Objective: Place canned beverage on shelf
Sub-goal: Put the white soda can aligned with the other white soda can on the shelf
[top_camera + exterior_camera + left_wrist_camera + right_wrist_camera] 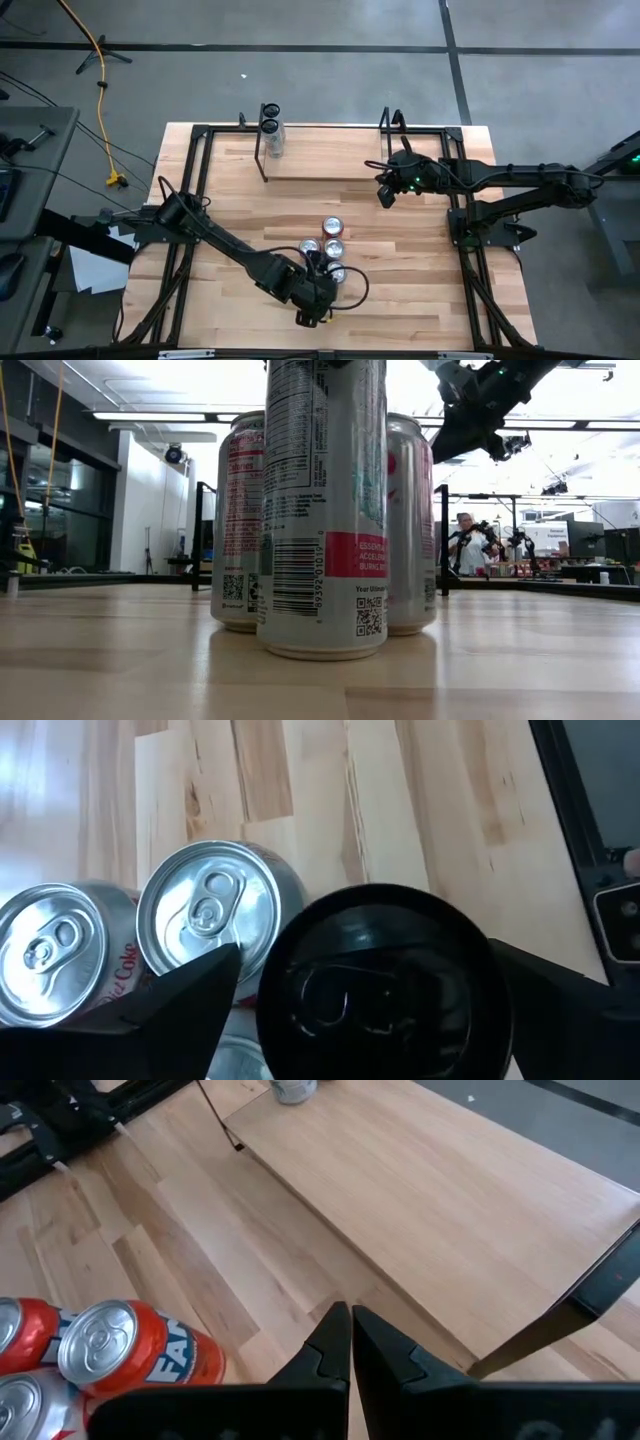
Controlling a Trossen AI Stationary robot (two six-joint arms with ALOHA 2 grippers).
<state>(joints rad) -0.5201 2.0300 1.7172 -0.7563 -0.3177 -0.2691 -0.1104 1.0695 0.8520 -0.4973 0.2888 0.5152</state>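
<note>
Several drink cans stand upright in a cluster [330,250] near the table's front middle. My left gripper [318,300] is open above the nearest one, a black-topped can [385,985], and slants down at it. One finger [190,1005] stands on each side of its rim, with a slim gap showing. Silver-topped cans [210,910] stand just beyond it. The shelf [330,165] stands at the far middle, with two cans [272,135] on its left end. My right gripper [350,1345] is shut and hovers off the shelf's right end.
An orange can [120,1345] is the cluster's farthest. Most of the shelf's plank [450,1190] is bare to the right of its two cans. Black frame rails [465,250] run along the table's sides. In the low view, a person [465,545] sits in the room beyond.
</note>
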